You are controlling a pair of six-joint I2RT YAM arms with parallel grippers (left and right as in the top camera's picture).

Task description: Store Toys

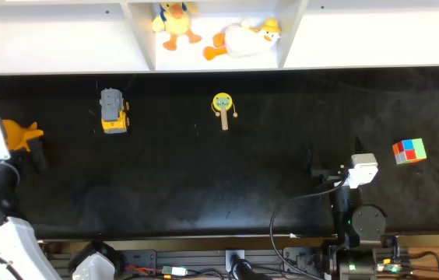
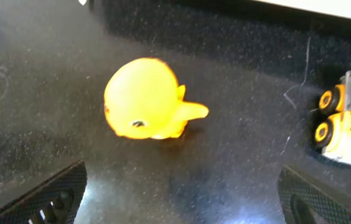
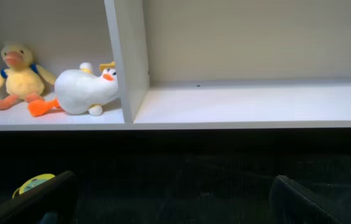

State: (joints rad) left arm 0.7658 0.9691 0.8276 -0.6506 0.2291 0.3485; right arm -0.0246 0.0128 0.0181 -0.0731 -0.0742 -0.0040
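Black table (image 1: 204, 179) carries toy truck (image 1: 114, 110), rattle (image 1: 223, 107), colour cube (image 1: 409, 151), orange toy (image 1: 23, 134).

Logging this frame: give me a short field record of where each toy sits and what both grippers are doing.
stored: yellow plush duck and white plush duck, both in the shelf's middle compartment
on table: orange toy, yellow toy truck, rattle drum, colour cube
left gripper: open, over the orange toy, fingers clear of it
right gripper: open, empty, facing the shelf
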